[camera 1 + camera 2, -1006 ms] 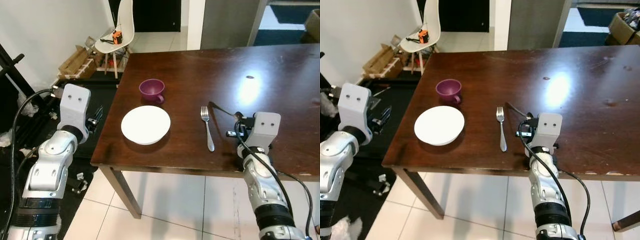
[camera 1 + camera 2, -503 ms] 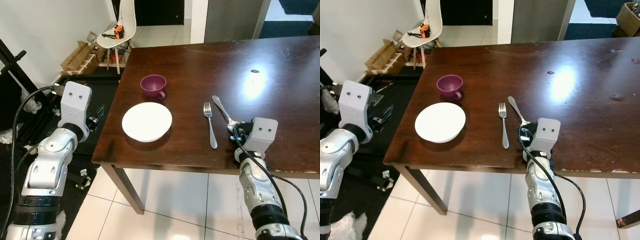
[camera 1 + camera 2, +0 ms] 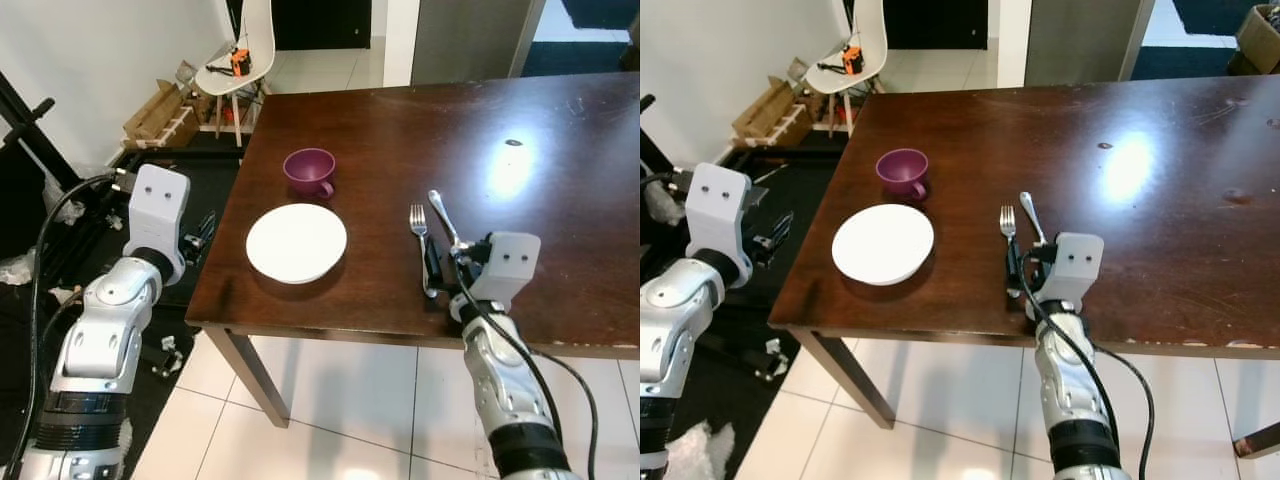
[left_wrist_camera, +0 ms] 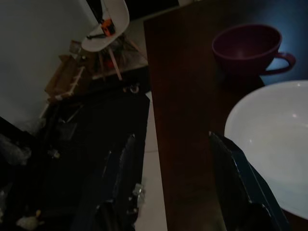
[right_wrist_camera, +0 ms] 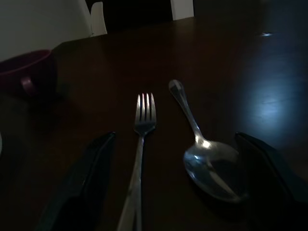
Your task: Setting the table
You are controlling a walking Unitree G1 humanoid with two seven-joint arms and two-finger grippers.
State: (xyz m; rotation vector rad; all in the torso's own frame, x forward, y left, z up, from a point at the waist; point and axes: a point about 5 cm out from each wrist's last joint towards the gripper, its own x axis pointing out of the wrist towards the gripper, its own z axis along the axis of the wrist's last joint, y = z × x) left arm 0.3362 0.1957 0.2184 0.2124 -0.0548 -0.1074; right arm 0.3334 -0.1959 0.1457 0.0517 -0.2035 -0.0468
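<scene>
On the dark wooden table [image 3: 560, 130] lie a white plate [image 3: 296, 242], a purple cup [image 3: 308, 170] behind it, a fork [image 3: 420, 240] and a spoon [image 3: 440, 214] side by side. My right gripper [image 3: 443, 262] rests at the table's front edge, open. In the right wrist view its fingers [image 5: 82, 183] straddle the near ends of the fork [image 5: 143, 125] and the spoon [image 5: 211, 166], both flat on the wood. My left gripper [image 3: 200, 236] hangs open beside the table's left edge, empty, level with the plate [image 4: 269, 144] and cup [image 4: 248, 48].
A white chair [image 3: 240, 50] carrying an orange object stands at the back left, with cardboard boxes [image 3: 155, 115] and black gear on a dark mat [image 3: 200, 170] beside the table. Pale floor tiles [image 3: 330, 410] run under the front edge.
My right gripper has swung left along the front edge. The spoon came with it and now lies at a slant to the fork, right next to it. The left arm barely moved.
</scene>
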